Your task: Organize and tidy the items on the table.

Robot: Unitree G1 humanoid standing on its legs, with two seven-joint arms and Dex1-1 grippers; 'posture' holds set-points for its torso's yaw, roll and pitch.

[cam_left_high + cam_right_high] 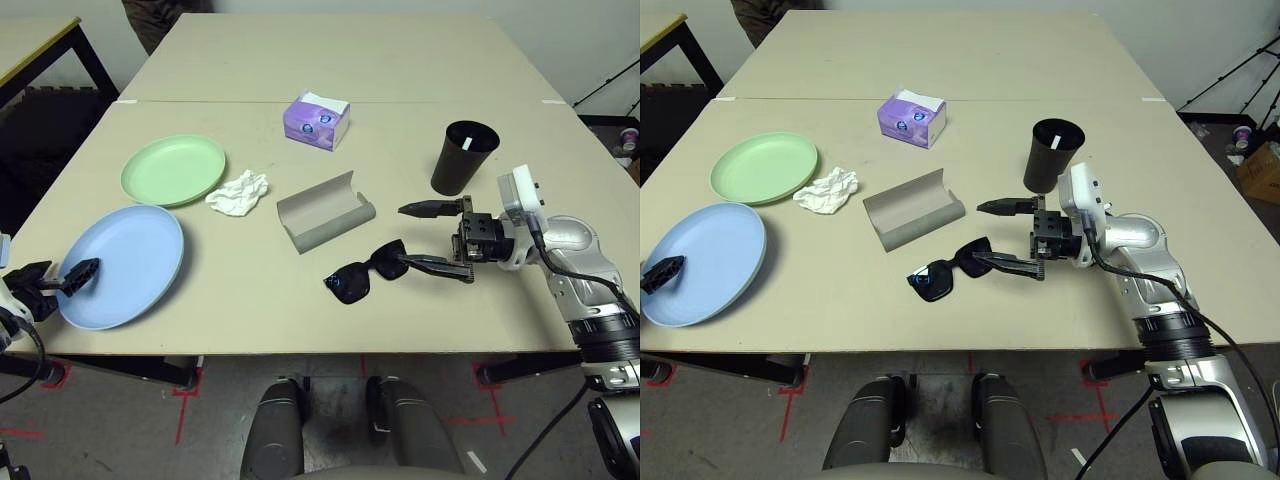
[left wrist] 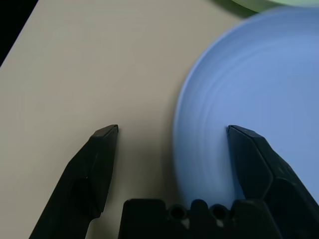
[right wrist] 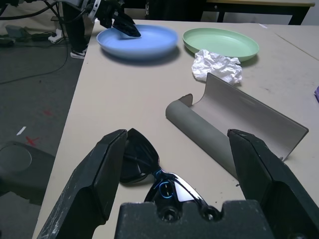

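My left gripper is open at the table's near left corner, astride the rim of the light blue plate, one finger over the plate and one outside it. The pale green plate lies just beyond, with a crumpled white tissue wad beside it. An open grey glasses case rests mid-table. The black sunglasses lie in front of it. My right gripper is open right beside them, its near finger at their right end. A black cup holding a white stick stands behind it.
A purple tissue box sits behind the case near the table's seam. A yellow-edged table stands at the far left. Tripod legs and clutter are beyond the right edge. Bare tabletop stretches past the seam.
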